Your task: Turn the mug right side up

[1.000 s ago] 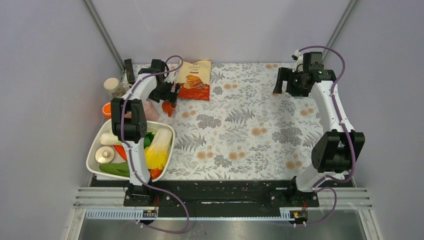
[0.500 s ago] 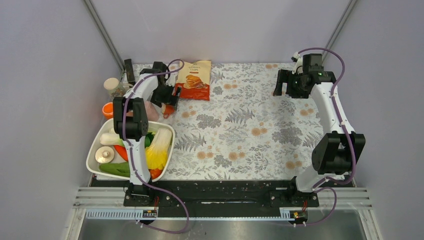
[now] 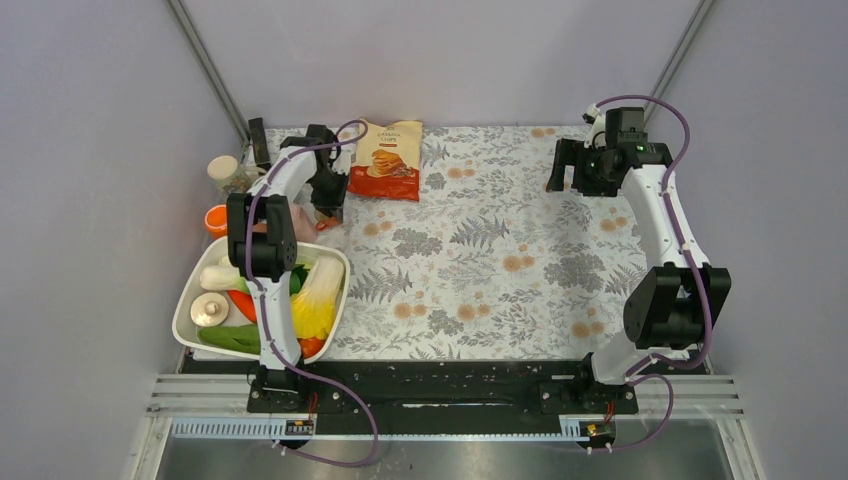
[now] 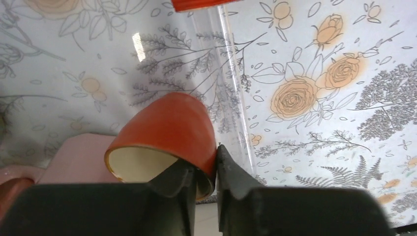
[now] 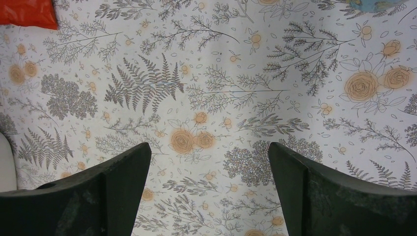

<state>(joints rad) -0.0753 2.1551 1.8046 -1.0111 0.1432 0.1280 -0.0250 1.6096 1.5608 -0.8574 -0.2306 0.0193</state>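
The mug (image 4: 164, 129) is orange-red outside and cream inside, tilted with its open mouth facing the left wrist camera. My left gripper (image 4: 209, 169) is shut on the mug's rim wall, one finger inside the mouth and one outside. From above, the left gripper (image 3: 327, 205) sits at the table's back left and only a sliver of the mug (image 3: 323, 224) shows under it. My right gripper (image 3: 565, 165) hangs open at the back right, far from the mug; its wrist view shows the right gripper (image 5: 209, 152) with only the floral cloth between its fingers.
A chip bag (image 3: 390, 160) lies just right of the left gripper. A white basin (image 3: 185, 305) of vegetables stands at the front left. A pink item (image 4: 78, 157) lies beside the mug; a jar (image 3: 226, 174) and an orange cup (image 3: 214, 220) stand by the left wall.
The left gripper moved down and nearer over the mug and closed on its rim; a second ago it stood open with the mug visible beside it. The right arm stayed still.
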